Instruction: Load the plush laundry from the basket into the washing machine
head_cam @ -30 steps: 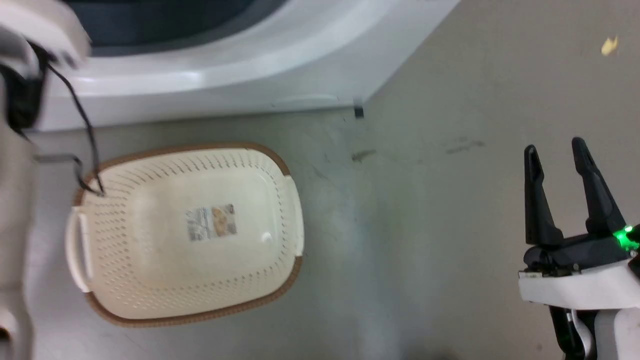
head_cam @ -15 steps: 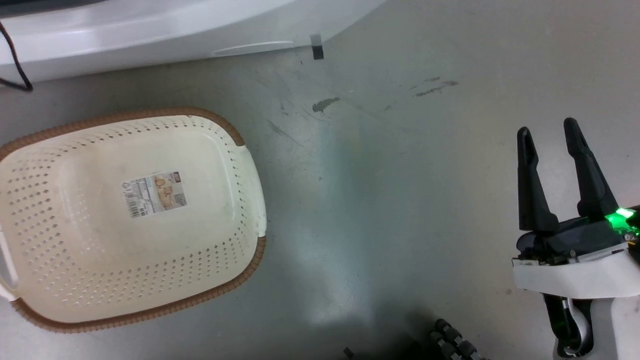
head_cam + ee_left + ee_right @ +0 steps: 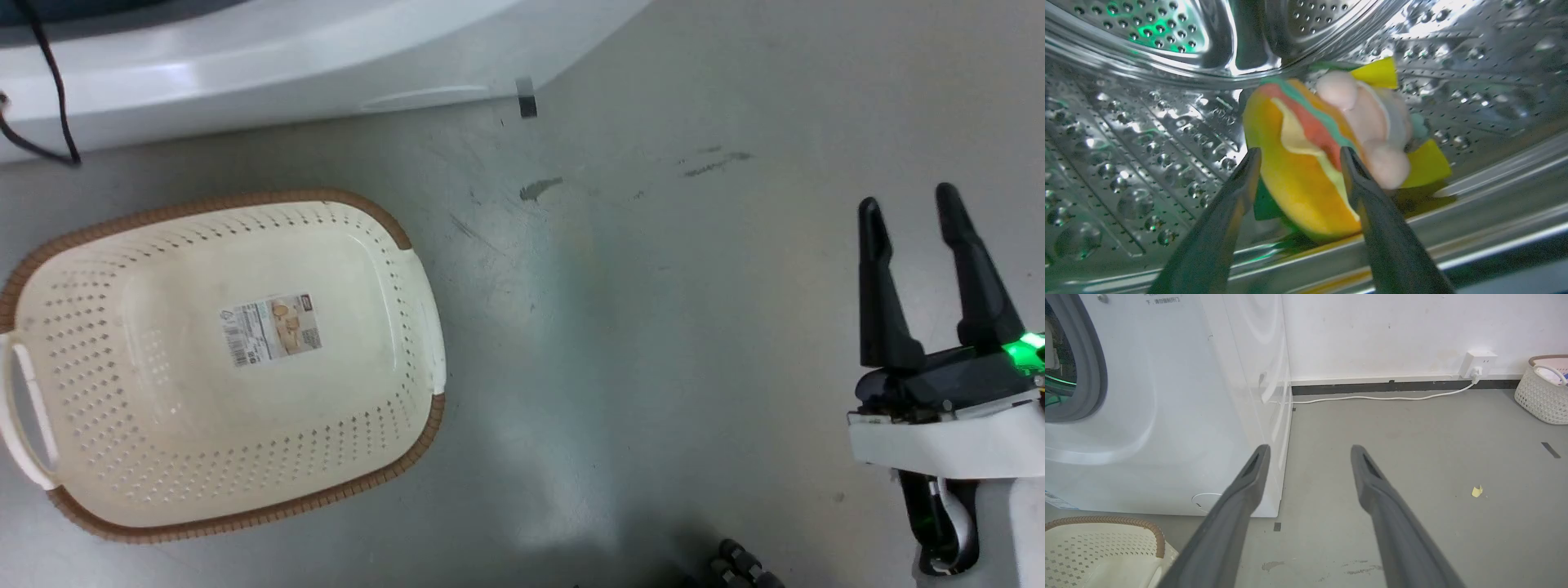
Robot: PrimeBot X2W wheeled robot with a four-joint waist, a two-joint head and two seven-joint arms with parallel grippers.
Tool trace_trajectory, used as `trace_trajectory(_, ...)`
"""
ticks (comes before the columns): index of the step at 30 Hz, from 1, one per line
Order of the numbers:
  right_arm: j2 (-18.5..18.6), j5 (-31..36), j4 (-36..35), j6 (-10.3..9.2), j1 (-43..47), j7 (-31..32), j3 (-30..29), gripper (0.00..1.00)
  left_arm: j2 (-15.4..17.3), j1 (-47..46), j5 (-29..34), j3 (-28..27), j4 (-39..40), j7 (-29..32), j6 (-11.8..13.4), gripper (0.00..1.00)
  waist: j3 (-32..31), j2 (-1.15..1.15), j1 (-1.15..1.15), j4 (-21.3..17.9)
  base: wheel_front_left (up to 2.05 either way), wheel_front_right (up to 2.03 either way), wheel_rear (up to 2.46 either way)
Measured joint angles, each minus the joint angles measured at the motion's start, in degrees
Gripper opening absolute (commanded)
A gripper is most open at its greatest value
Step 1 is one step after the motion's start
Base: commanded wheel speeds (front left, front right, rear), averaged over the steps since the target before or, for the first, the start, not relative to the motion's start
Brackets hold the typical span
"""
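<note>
hanging in the drum (image 3: 1126,163), my left gripper (image 3: 1298,152), jaws released, faces the burger (image 3: 1298,183), doll (image 3: 1372,118) touching it; my right gripper (image 3: 906,198), jaws released, hangs over the floor (image 3: 653,327).

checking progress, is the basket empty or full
Empty: the basket's perforated bottom is bare apart from a paper sticker.

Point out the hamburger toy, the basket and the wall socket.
hamburger toy (image 3: 1298,183): left wrist view, orange bun.
basket (image 3: 212,474): head view, perforated near wall.
wall socket (image 3: 1480,359): right wrist view, white housing.
</note>
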State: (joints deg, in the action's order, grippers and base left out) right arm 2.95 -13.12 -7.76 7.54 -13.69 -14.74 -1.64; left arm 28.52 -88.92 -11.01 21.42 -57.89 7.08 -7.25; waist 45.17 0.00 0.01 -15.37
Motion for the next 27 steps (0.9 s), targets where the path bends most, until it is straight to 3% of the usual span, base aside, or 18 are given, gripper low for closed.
trace_trajectory(11, -0.01, 4.01, 0.75, 0.00, 1.41, 0.00, -2.12, 1.00, -5.30, 14.78, -6.92, -2.35, -4.87, -14.70, -0.01, 1.00, -12.52, 0.00, -0.01, 2.30, 0.00, 0.00, 0.00)
trace_trajectory(17, 0.00, 6.87, 1.65, 0.00, 5.28, 0.00, -2.58, 1.00, -8.70, 25.97, -9.94, -2.89, -1.87, -20.83, -0.07, 1.00, -21.72, 0.00, -0.02, 4.61, 0.00, 0.00, 0.00)
trace_trajectory(21, -0.01, 8.57, 2.19, 0.00, 8.18, 0.00, -2.31, 1.00, -9.95, 34.92, -11.34, -4.53, 5.16, -21.69, 0.21, 1.00, -27.64, 0.00, -0.03, 6.72, 0.00, 0.00, 0.00)
trace_trajectory(27, -0.01, 9.11, 3.02, 0.00, 11.60, -0.01, -1.86, 1.00, -11.67, 54.37, -12.62, -10.74, 28.30, -21.79, 3.83, 1.00, -35.32, 0.00, -0.03, 10.00, 0.00, 0.00, 0.00)
